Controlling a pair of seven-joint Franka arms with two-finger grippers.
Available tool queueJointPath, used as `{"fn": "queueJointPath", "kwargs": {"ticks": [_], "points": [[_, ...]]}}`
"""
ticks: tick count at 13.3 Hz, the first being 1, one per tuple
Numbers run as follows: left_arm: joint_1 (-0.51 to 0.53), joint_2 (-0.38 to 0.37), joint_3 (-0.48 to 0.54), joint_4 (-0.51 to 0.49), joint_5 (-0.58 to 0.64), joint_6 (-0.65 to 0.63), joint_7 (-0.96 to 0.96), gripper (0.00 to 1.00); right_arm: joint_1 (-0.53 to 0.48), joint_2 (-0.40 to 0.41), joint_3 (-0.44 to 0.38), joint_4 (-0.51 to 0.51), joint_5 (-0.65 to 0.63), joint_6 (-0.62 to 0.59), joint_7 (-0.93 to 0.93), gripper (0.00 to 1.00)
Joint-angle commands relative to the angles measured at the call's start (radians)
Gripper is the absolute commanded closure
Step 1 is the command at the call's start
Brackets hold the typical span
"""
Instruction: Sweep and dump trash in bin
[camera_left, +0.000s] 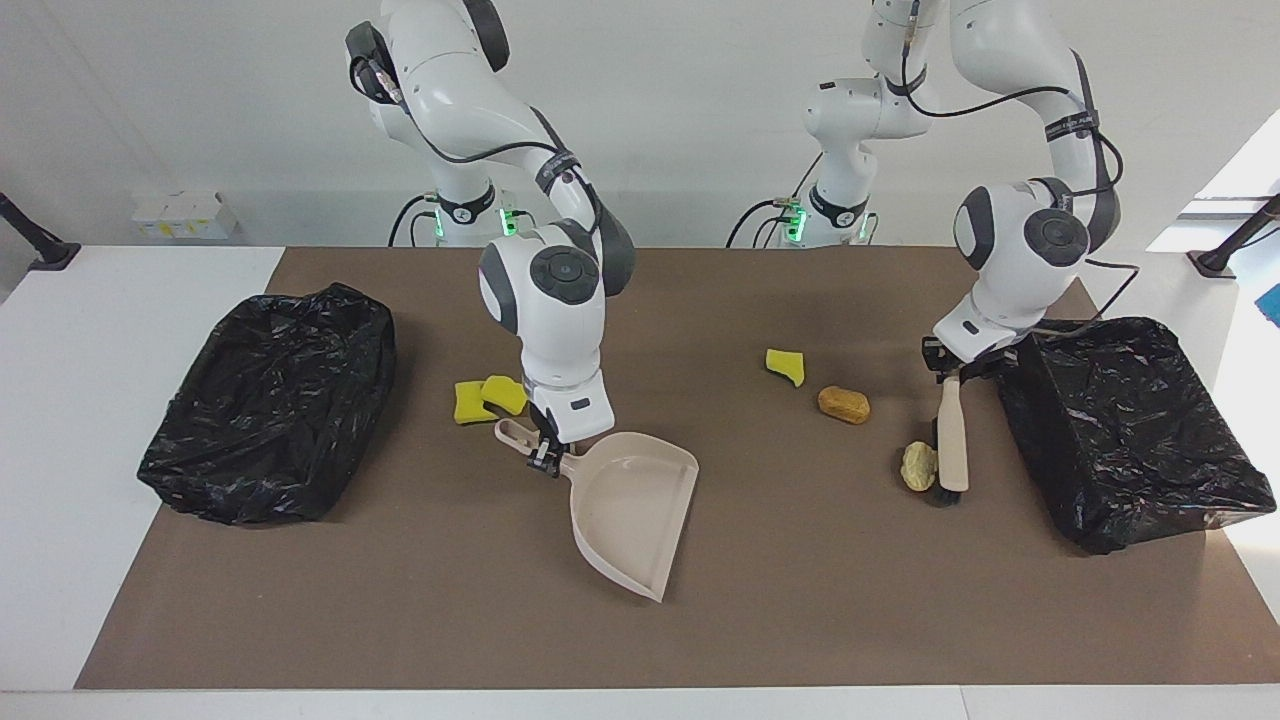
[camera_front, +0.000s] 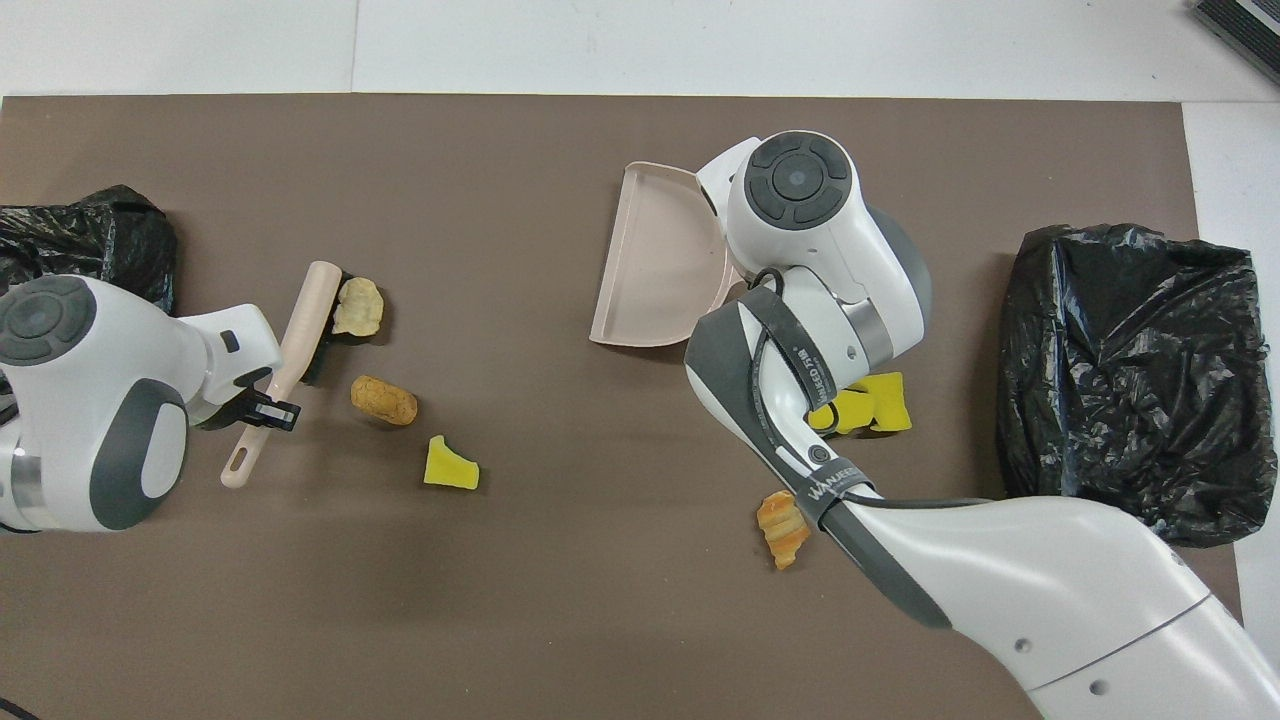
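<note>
1. Right gripper (camera_left: 545, 455) clamps the dustpan (camera_left: 630, 510) by its handle; two yellow sponge chunks (camera_left: 488, 398) lie beside the dustpan, nearer the robots.
2. Left gripper (camera_left: 955, 372) grips the brush (camera_left: 951, 440), bristles touching a pale lump (camera_left: 918, 466), well apart from the dustpan.

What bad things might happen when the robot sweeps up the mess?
The brush in the left gripper touches a pale lump, but the dustpan in the right gripper is well away toward the right arm's end; the lump may roll off course. The right arm hides a croissant piece in the facing view; it may get missed.
</note>
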Motion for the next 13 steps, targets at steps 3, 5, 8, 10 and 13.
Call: {"fn": "queueJointPath", "kwargs": {"ticks": [3,5,8,10,13], "points": [[-0.139,-0.057,0.013,-0.046,-0.044,-0.024,-0.136,1.0,-0.013,-0.043,0.01,-0.067,-0.015,-0.008,-0.147,1.0],[-0.199,-0.06,0.013,-0.044,-0.075,-0.027,-0.165,1.0,-0.029,-0.046,0.01,-0.084,-0.012,0.02,-0.24,1.0],[-0.277,-0.072,0.013,-0.049,-0.104,-0.044,-0.2,1.0,-0.058,-0.048,0.012,-0.106,0.0,0.041,-0.317,1.0],[-0.285,-0.066,0.017,-0.023,-0.107,-0.045,-0.275,1.0,-0.059,-0.048,0.01,-0.113,0.0,0.069,-0.364,1.0],[-0.262,-0.101,0.023,0.0,-0.112,-0.077,-0.441,1.0,-0.073,-0.048,0.012,-0.127,-0.001,0.107,-0.454,1.0]]}}
